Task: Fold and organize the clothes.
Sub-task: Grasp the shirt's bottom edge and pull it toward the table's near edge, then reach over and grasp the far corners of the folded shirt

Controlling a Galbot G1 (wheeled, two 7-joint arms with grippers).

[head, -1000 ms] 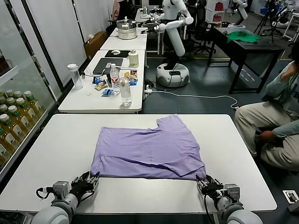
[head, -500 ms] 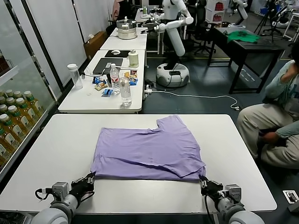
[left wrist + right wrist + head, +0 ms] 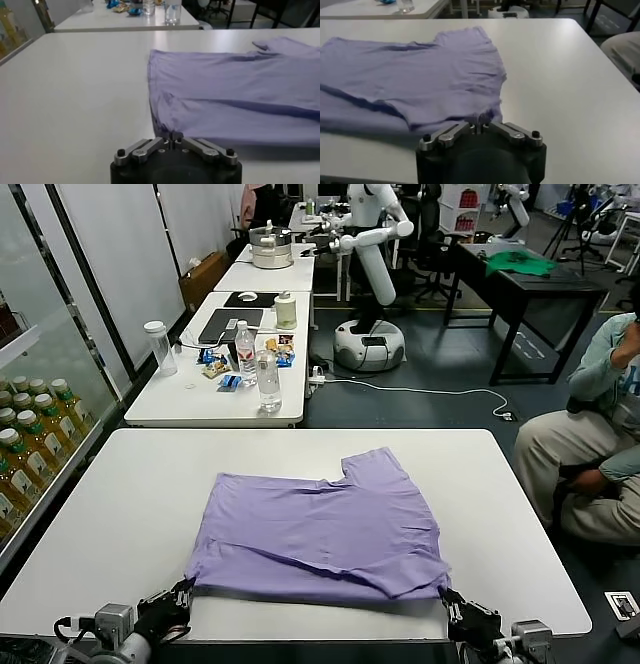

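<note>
T-shirt (image 3: 320, 529) dragged nearer; left gripper (image 3: 173, 138), right gripper (image 3: 481, 126) clamped on hem.

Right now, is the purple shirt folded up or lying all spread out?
Partly folded. The purple shirt lies flat on the white table, one layer doubled over, one sleeve sticking out. The left gripper and right gripper pinch its near corners.

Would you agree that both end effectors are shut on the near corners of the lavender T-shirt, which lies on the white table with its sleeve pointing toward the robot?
Not quite. The head view shows the sleeve of the lavender T-shirt pointing away from the robot. The rest holds: left end effector and right end effector are shut on its near corners, on the white table.
</note>
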